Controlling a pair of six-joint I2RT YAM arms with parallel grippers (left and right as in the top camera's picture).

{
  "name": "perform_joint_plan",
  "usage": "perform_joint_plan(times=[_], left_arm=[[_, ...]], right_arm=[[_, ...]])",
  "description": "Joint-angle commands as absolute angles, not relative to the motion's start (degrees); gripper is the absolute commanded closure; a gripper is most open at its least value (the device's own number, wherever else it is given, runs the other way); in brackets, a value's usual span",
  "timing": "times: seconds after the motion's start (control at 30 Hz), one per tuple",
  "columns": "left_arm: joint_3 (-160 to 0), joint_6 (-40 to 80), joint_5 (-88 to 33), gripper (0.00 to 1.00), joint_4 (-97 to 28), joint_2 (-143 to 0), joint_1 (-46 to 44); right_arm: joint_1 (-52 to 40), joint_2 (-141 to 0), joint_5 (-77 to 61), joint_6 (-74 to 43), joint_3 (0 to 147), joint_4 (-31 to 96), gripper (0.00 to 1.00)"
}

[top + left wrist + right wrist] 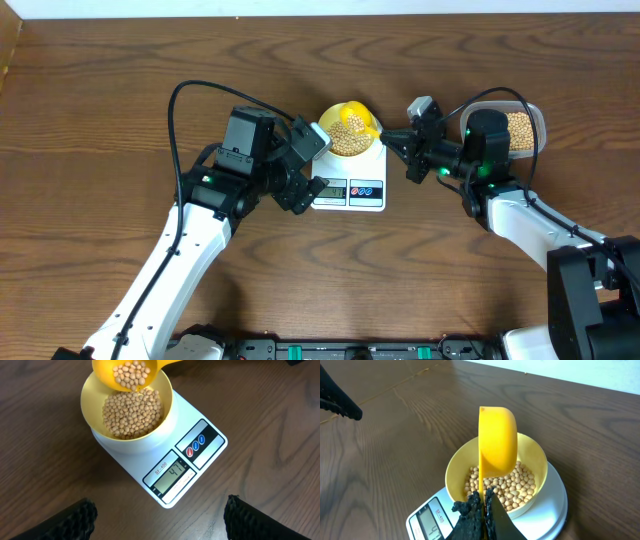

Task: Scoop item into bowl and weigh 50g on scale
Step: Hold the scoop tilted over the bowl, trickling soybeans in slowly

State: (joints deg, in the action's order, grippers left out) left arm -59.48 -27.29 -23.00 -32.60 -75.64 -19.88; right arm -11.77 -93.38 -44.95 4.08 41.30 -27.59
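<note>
The pale yellow-green bowl (333, 128) (95, 415) (535, 450) stands on the white scale (372, 165) (212, 447) (555, 505). It holds a heap of tan beans (132, 412) (517, 485). The scale's display (173, 474) reads 47. My right gripper (408, 145) (483, 497) is shut on the handle of a bright yellow scoop (355, 112) (131, 374) (497, 437). The scoop is tipped over the bowl with beans in it. My left gripper (308, 172) (159, 509) stands open just off the scale's display end, holding nothing.
A clear plastic tub (538, 128) of beans sits at the right, behind my right arm. Bare wooden table (100, 120) lies around the scale.
</note>
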Motion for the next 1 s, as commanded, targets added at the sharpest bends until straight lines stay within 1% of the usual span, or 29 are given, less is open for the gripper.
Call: perform_joint_plan(times=[0.0, 0.97], left_arm=[[-59.1, -28.1, -22.9, 0.16, -32.6, -75.2, -19.6], [-59.1, -28.1, -22.9, 0.16, -32.6, -75.2, -19.6]], right_arm=[[-12.4, -94.2, -44.9, 5.5, 41.8, -27.4, 0.99], [-12.4, -94.2, -44.9, 11.0, 41.8, -27.4, 0.99]])
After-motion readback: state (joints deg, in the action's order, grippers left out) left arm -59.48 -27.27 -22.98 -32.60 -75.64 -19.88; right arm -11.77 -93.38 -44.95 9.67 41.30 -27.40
